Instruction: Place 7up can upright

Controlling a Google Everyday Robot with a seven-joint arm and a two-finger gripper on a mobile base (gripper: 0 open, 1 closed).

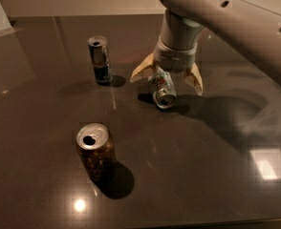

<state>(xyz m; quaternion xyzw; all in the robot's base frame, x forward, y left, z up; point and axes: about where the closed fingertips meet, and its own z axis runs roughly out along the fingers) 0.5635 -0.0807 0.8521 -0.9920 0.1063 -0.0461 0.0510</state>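
The 7up can (162, 90) lies on its side on the dark table (202, 166), silver top facing the front. It is silver-white with green and red markings. My gripper (167, 78) hangs directly over it, open, with one tan finger (141, 70) to the can's left and the other (195, 79) to its right. The fingers straddle the can without closing on it. The can's far end is hidden under the wrist.
A slim dark-blue-and-silver can (99, 59) stands upright to the left of the gripper. A brown-reddish soda can (95, 151) stands upright at the front left. The arm (236, 23) reaches in from the upper right.
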